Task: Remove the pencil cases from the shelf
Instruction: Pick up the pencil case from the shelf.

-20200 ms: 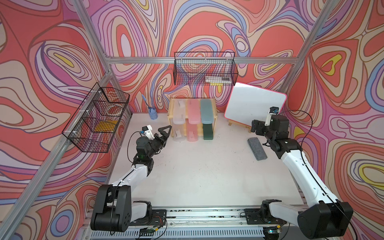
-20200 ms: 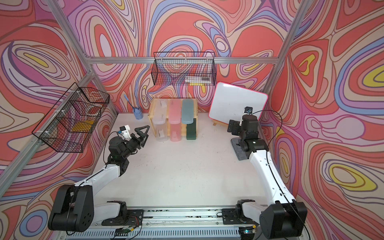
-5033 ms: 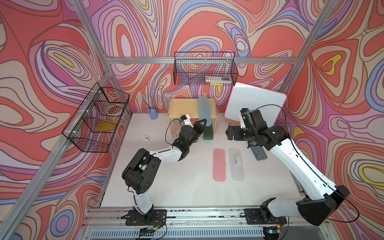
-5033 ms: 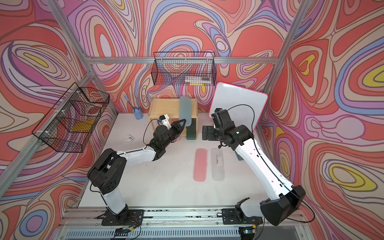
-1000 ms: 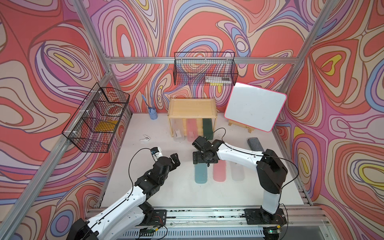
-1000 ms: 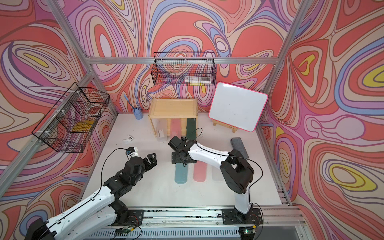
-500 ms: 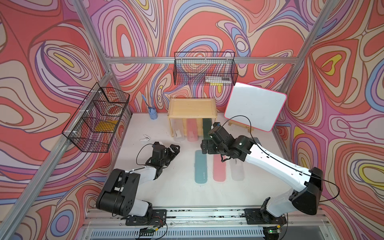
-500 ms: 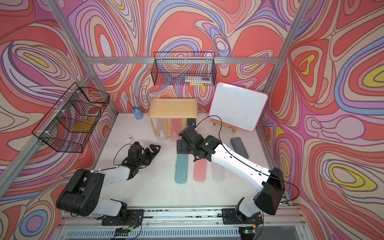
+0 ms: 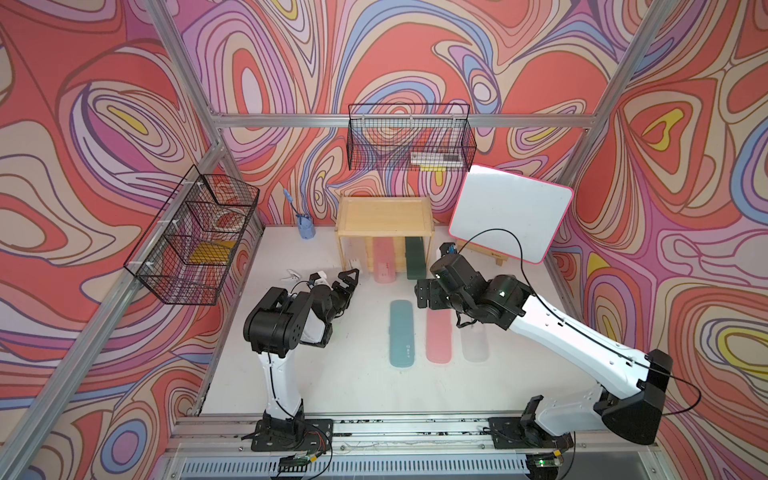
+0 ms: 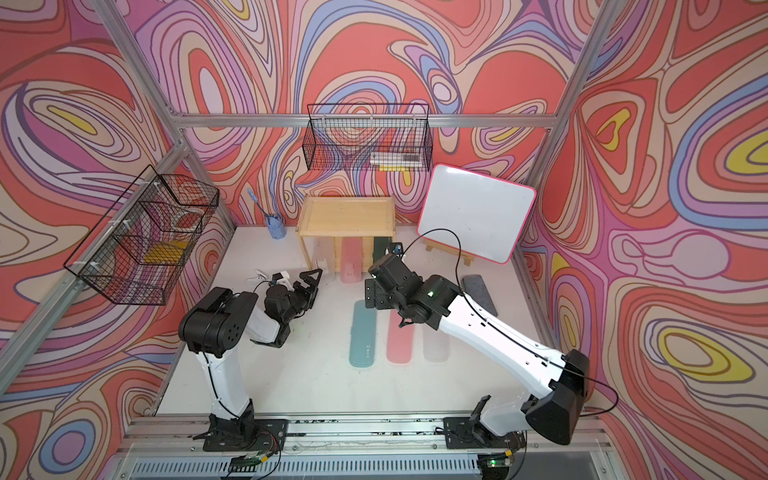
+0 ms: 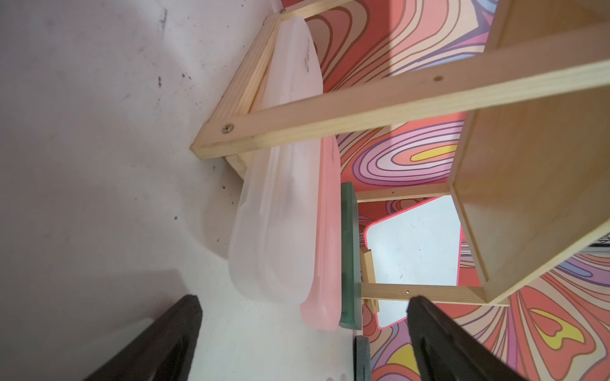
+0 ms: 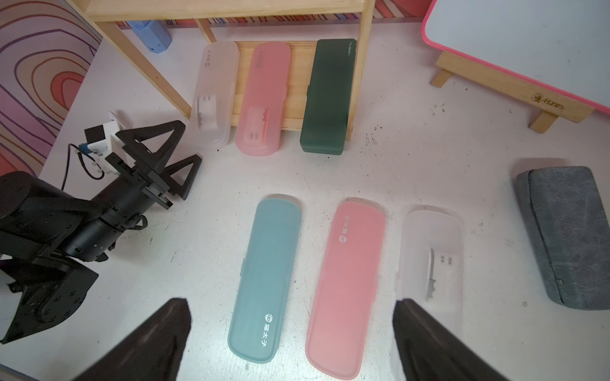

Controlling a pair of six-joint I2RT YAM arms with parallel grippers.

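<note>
- Three removed cases (image 12: 345,287) lay on the surface (image 12: 396,158), at six o'clock from the shelf (image 9: 384,216).
- Three shelved cases (image 12: 264,95) waited on its lower tier.
- Left gripper (image 12: 189,142) and right gripper (image 12: 292,305) fingers gaped, empty.

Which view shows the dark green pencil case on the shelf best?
The right wrist view: the dark green pencil case shows whole from above, on the shelf's lower tier, near end sticking out. The left wrist view gives only its thin edge. In both top views the upper tray hides its far end.
</note>
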